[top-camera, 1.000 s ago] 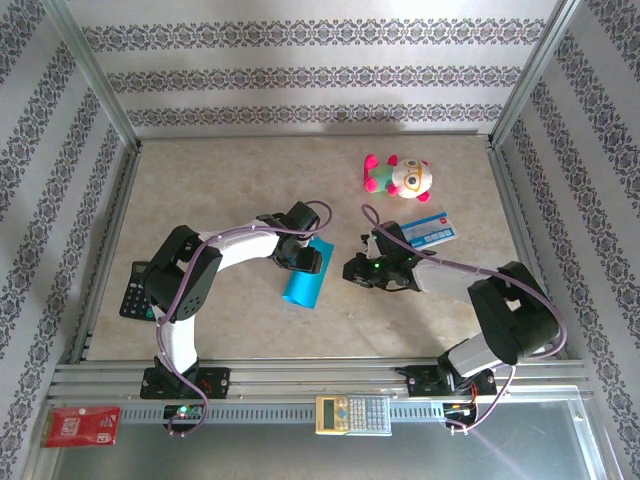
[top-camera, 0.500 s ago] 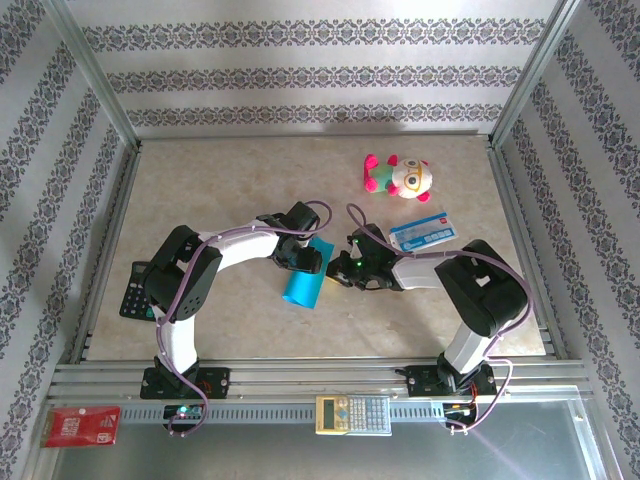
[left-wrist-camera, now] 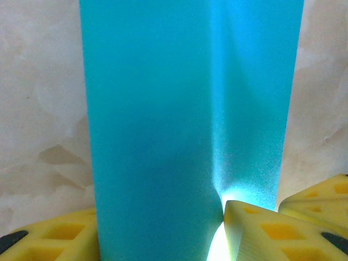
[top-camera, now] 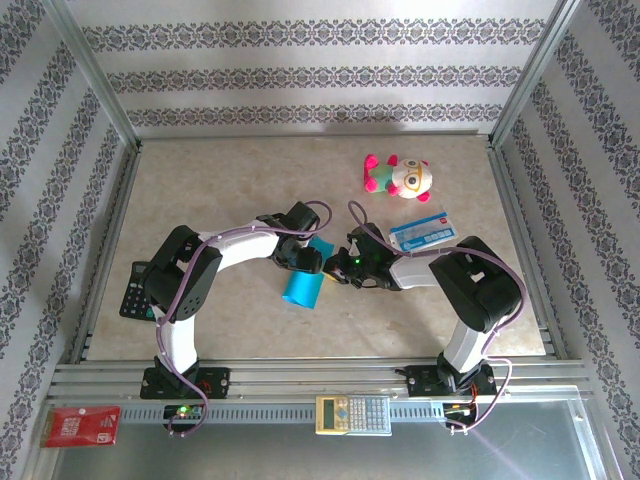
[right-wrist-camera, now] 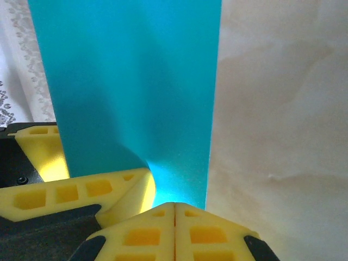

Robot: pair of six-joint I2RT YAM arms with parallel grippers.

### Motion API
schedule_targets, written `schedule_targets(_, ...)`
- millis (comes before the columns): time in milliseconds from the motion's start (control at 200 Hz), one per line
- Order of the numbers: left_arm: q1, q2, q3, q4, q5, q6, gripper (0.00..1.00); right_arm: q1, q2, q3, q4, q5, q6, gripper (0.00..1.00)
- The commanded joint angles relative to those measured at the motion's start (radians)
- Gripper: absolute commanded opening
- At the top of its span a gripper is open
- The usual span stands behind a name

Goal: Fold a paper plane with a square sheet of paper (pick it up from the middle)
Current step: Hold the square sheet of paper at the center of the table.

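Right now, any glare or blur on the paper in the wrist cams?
Left wrist: the teal paper is very close, soft and grainy, with a white hot spot where it meets the jaws and darker shading beside the crease. Right wrist: the same bluish-white bloom at the paper's base, and the jaws are reasonably sharp. Top external: even light, no glare on the paper.

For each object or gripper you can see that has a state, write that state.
paper sheet: folded into a narrow strip, creased lengthwise, between the left gripper's jaws
left gripper: part open around the sheet's sides
right gripper: shut, empty, at the sheet's edge
plush toy: lying down, untouched
printed card: lying flat, untouched
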Motion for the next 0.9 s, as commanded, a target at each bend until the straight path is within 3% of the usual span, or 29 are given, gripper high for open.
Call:
schedule_targets(0,0.011,0.098,-0.069,-0.062,-0.126,0.012,0.54,0.011,0.024,0.017,0.030,-0.012,0.028,0.07)
schedule_targets(320,0.011,0.101,-0.068,-0.064,-0.128,0.015,0.54,0.022,0.053,0.026,0.014,-0.007,0.050,0.06)
schedule_targets(610,0.011,0.098,-0.066,-0.067,-0.131,0.015,0.54,0.057,0.040,0.027,-0.206,0.101,0.043,0.05)
schedule_targets(894,0.011,0.090,-0.062,-0.070,-0.130,0.014,0.54,0.086,0.049,0.023,-0.302,0.182,0.046,0.03)
